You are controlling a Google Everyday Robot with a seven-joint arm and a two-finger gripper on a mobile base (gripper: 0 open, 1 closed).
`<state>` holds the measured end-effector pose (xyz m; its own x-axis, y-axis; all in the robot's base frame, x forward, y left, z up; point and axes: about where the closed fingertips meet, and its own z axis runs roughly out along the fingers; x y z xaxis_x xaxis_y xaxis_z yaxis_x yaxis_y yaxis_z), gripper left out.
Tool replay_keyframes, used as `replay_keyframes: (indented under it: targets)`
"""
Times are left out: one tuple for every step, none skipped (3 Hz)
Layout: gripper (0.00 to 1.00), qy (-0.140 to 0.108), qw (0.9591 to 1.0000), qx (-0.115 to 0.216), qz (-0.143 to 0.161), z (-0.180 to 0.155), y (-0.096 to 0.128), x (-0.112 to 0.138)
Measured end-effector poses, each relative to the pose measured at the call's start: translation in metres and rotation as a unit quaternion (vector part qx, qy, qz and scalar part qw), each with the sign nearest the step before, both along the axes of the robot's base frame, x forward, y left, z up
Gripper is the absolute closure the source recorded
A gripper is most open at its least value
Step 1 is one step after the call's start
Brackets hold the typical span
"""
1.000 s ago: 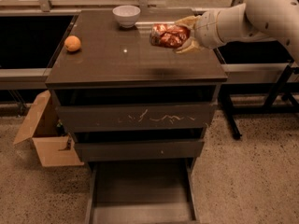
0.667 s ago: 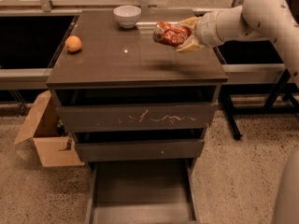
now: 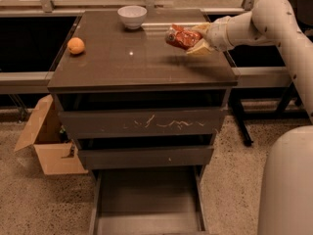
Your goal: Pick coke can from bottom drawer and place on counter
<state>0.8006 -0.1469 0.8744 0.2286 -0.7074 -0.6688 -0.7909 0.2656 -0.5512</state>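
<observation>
While the bottom drawer (image 3: 146, 199) stands pulled out and bare below the counter (image 3: 137, 62), the can (image 3: 180, 36) is already up at counter level, over the counter's right rear part. The single camera view shows the gripper (image 3: 196, 38) reaching in from beyond the counter's right edge on its pale arm (image 3: 274, 23). Its two fingers are opening at the can's far end, one above and one below. The can lies tilted, nearly on its side, with its free end pointing toward the counter's middle. A dim shadow on the glossy top beneath it suggests it hangs clear of the surface and is not resting on it. Toward the counter's left edge sits an orange (image 3: 76, 45), and at the back edge a white bowl (image 3: 132, 16), both well apart from the can. A cardboard box (image 3: 46, 141) lies on the floor left of the cabinet. As for handling, the can is probably light, with thin, smooth metal walls that dent under a hard squeeze and slip under a weak one. The best hold is across the middle of its round body, not near an end. Tilted as it is, it would likely roll once released.
</observation>
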Motion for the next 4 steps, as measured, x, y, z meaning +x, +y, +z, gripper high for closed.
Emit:
replay_keyframes:
  targets:
    - [0.27,0.017,0.9996,0.017,-0.012,-0.009,-0.007,0.010]
    - [0.04,0.027,0.9992,0.026,-0.018,-0.013,-0.011,0.016]
    - [0.00,0.027,0.9990,0.028,-0.021,-0.011,-0.015,0.020]
    - [0.00,0.012,0.9991,0.025,-0.032,0.005,-0.029,0.018]
